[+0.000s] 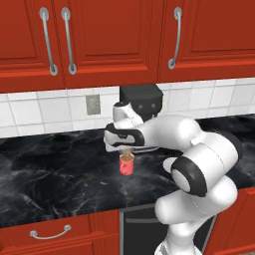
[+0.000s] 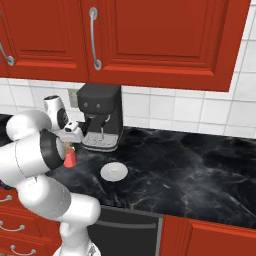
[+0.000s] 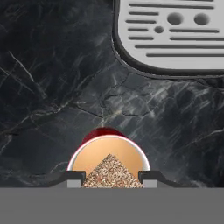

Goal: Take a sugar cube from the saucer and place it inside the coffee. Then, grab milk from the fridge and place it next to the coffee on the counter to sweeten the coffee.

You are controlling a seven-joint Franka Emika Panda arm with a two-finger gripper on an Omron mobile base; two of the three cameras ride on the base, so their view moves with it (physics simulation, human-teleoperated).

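Left base view
Arm: rises from the lower right and bends left over the table (image 1: 60,174).
Gripper (image 1: 128,151): points down, just above the cup (image 1: 126,165).
Cup: red, upright on the black marble, in front of the coffee machine (image 1: 142,102).
Cube: a small tan bit shows at the finger tips above the cup's rim (too small here to tell more).
Surroundings: red cabinets above and below, white tiles with an outlet behind.

Right base view
Arm: comes up from the lower left; its elbow covers part of the cup (image 2: 70,158).
Cup: stands left of the saucer (image 2: 114,171), apart from it.
Saucer: white, flat on the table (image 2: 190,170), in front of the coffee machine (image 2: 100,116) and near its grey drip tray.
Gripper (image 2: 68,146): directly over the cup.

Hand view
Cup (image 3: 108,153): seen from straight above, brown coffee inside a white rim.
Cube (image 3: 112,171): speckled tan, held between the two finger tips, over the coffee.
Jaws: about half open, closed on the cube from both sides.
Drip tray (image 3: 173,35): grey slotted plate at the upper right, clear of the cup.
Table (image 3: 48,87): black marble with white veins all around.
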